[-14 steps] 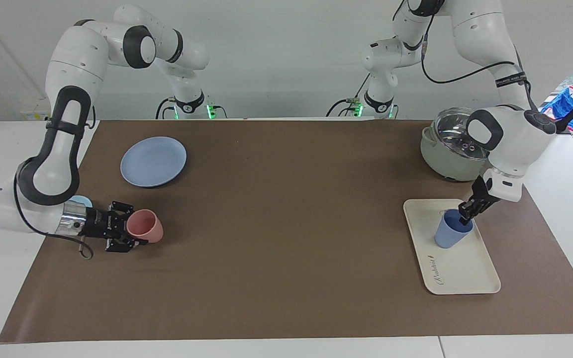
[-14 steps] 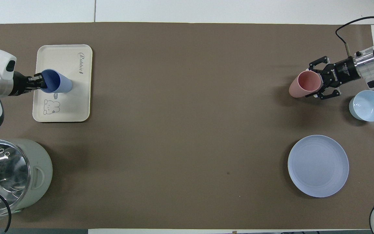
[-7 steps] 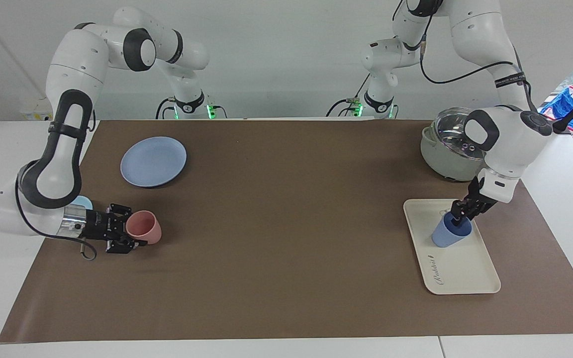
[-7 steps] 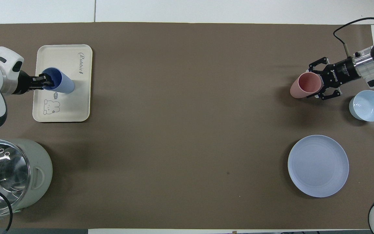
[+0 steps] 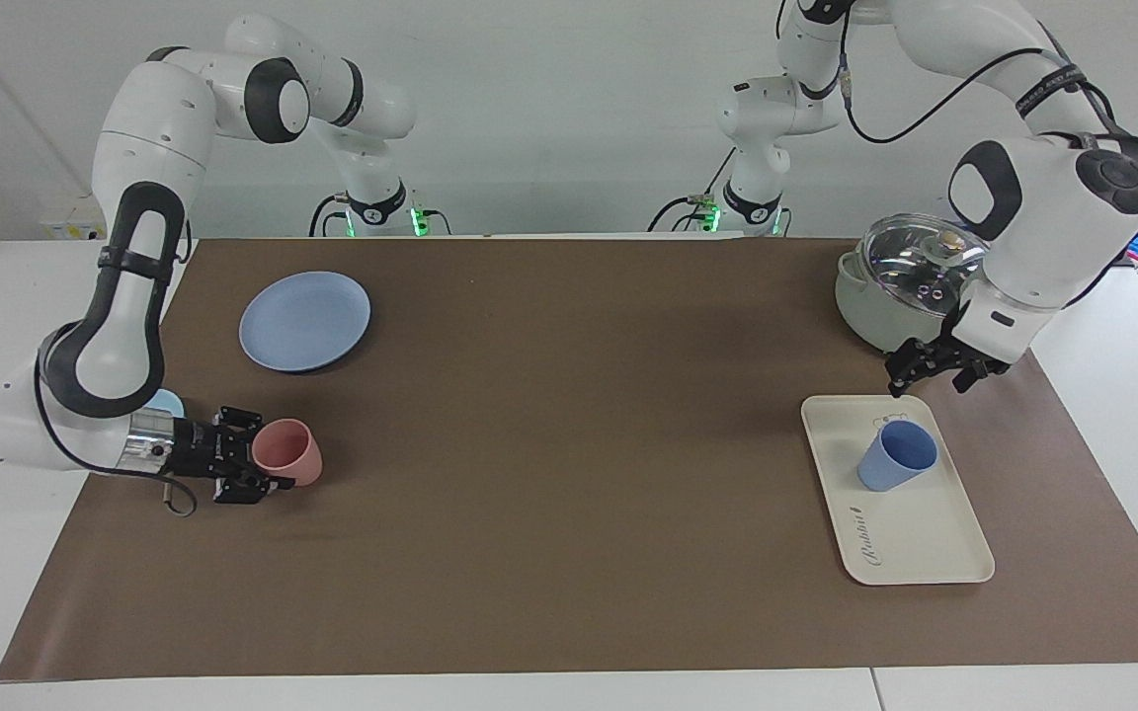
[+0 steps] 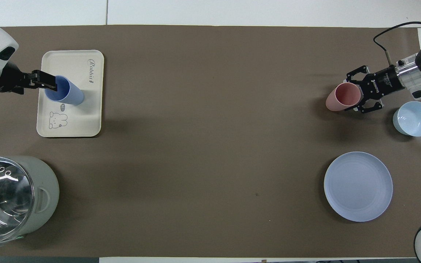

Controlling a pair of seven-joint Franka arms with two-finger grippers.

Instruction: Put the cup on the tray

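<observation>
The periwinkle-blue cup [image 5: 897, 456] stands upright on the cream tray [image 5: 915, 533], toward the tray's end nearer to the robots. In the overhead view the cup [image 6: 64, 91] stands just above the tray's [image 6: 71, 60] rabbit drawing. My left gripper [image 5: 930, 380] is open and empty, raised clear of the cup over the tray's near edge; it also shows in the overhead view [image 6: 48, 81]. My right gripper [image 5: 268, 464] is low at the right arm's end of the table, shut on the pink tumbler [image 5: 290, 451], which also shows in the overhead view [image 6: 343, 96].
A grey pot with a glass lid [image 5: 900, 296] stands nearer to the robots than the tray. A round blue plate [image 5: 304, 321] and a light-blue bowl [image 6: 413, 118] lie at the right arm's end. A brown mat [image 5: 569, 444] covers the table.
My left gripper let go of the blue cup's rim, opened and rose away. The cup stays standing on the tray. The right gripper and pink tumbler barely shifted.
</observation>
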